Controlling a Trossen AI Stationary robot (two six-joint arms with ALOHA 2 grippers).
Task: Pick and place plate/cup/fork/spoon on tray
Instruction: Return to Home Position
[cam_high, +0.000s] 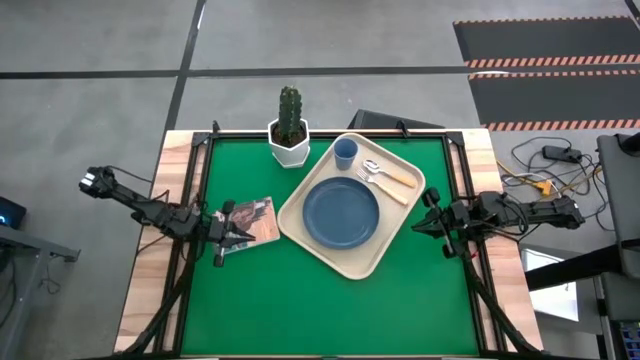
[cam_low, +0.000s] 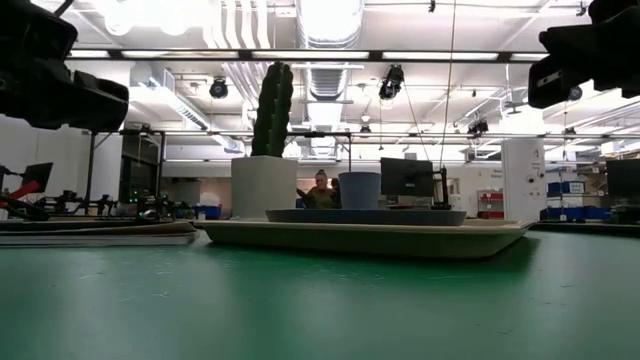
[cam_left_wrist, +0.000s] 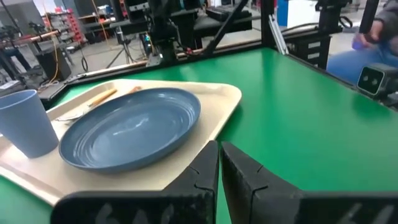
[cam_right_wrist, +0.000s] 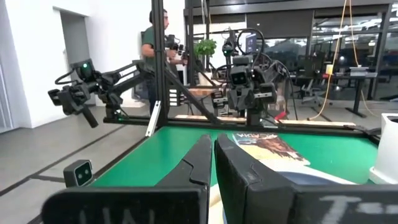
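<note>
The plate (cam_high: 341, 214) is lying flat in the middle of the tray (cam_high: 352, 263), with the cup (cam_high: 345, 153) standing at the tray's far corner and the fork (cam_high: 383, 184) and spoon (cam_high: 390, 174) lying side by side along its far right edge. By the look of it, all four pieces are already sitting on the tray, so little seems left to do.

The left gripper (cam_high: 221, 235), fingers together and holding nothing, is hovering at the surface's left edge over the picture card (cam_high: 252, 221). The right gripper (cam_high: 427, 213), likewise closed and empty, is waiting just beside the tray's right corner.

The main risk I am seeing is that right gripper sweeping inward and nudging the tray, which would probably slide the cutlery or tip the cup. The cactus pot (cam_high: 289, 143) is standing just beside the tray's far left edge, so any shove that way could knock it.

Open green surface is lying along the near edge and near corners, giving both arms room to withdraw.
</note>
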